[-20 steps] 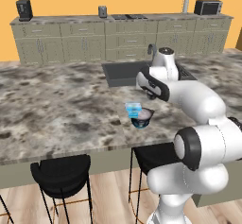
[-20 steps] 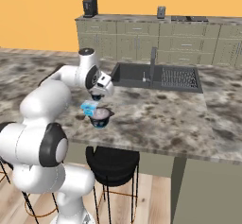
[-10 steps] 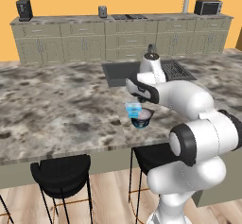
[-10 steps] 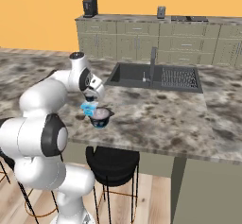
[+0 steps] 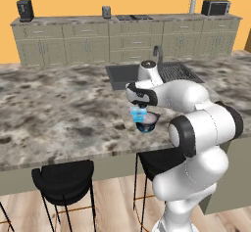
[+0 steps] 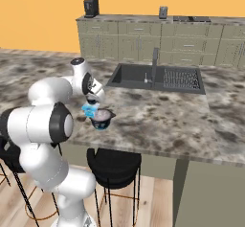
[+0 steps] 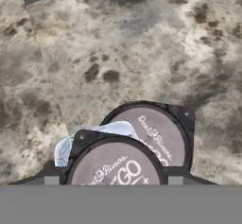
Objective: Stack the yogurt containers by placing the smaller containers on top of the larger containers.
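The large navy tub (image 5: 148,124) (image 6: 102,119) stands on the granite island near its front edge, its pale lavender top (image 7: 158,133) facing up. A small light blue pot (image 5: 138,114) (image 6: 87,110) (image 7: 62,150) sits on top of the tub, off to one side. My gripper (image 5: 139,107) (image 6: 91,101) (image 7: 113,179) hovers just above the blue pot, pointing down. Between its fingers sits the small dark pot (image 7: 113,164) with a whitish printed top, and the jaws look shut on it. This pot hides most of the blue one in the hand view.
A sink (image 5: 122,74) (image 6: 153,77) with a faucet (image 6: 155,58) is set into the island behind the pots. Black stools (image 5: 63,177) (image 6: 115,161) stand under the front edge. Bare granite (image 5: 63,113) spreads to the left of the pots.
The hand has swung sideways and slightly down, from over the sink side to right above the light blue pot. The tub and blue pot have stayed put.
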